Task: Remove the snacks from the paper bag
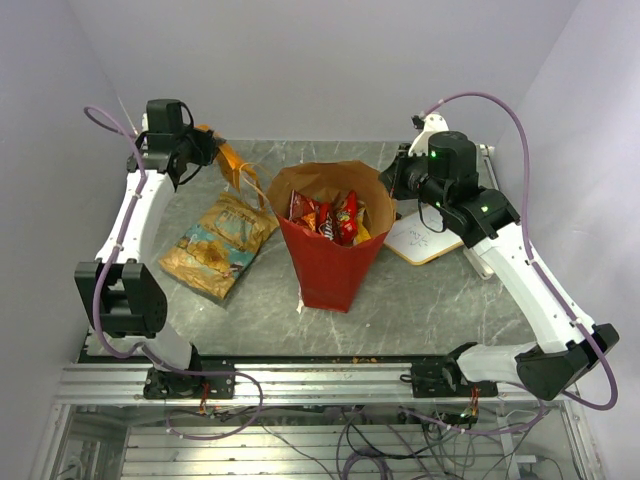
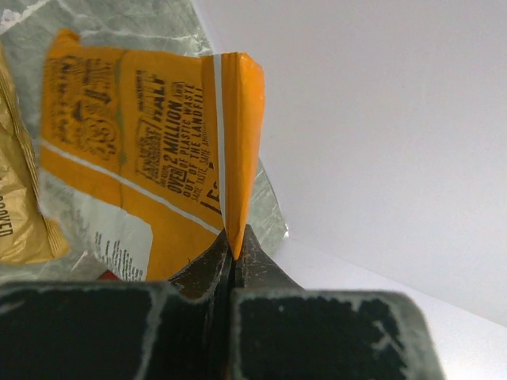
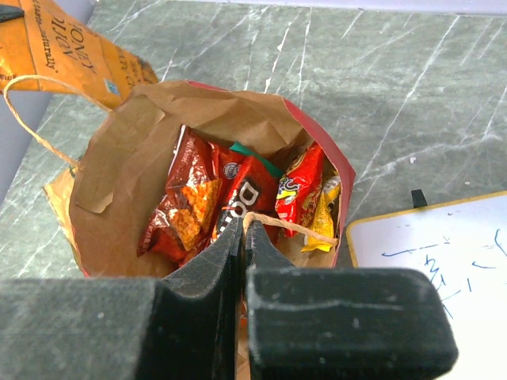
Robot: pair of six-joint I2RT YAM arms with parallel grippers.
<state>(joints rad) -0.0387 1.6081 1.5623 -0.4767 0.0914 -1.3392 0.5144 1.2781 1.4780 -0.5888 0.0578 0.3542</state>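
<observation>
The red paper bag [image 1: 330, 270] stands upright mid-table, its brown inside [image 3: 127, 174] showing. Several snacks sit in it: a red Doritos bag [image 3: 247, 194], an orange-red chip bag [image 3: 186, 202] and a red-and-yellow packet [image 3: 305, 186]. My right gripper [image 3: 246, 227] is shut on the bag's near twisted handle [image 3: 309, 231] at the rim [image 1: 392, 180]. My left gripper [image 2: 232, 252] is shut on the edge of an orange packet [image 2: 158, 150], which hangs above the table's back left [image 1: 228, 160]. A gold and teal packet lies flat left of the bag.
A white wood-framed board [image 1: 425, 238] lies right of the bag, close to my right arm. The bag's far handle [image 3: 32, 119] loops out on its left side. Walls close off the table's back and left.
</observation>
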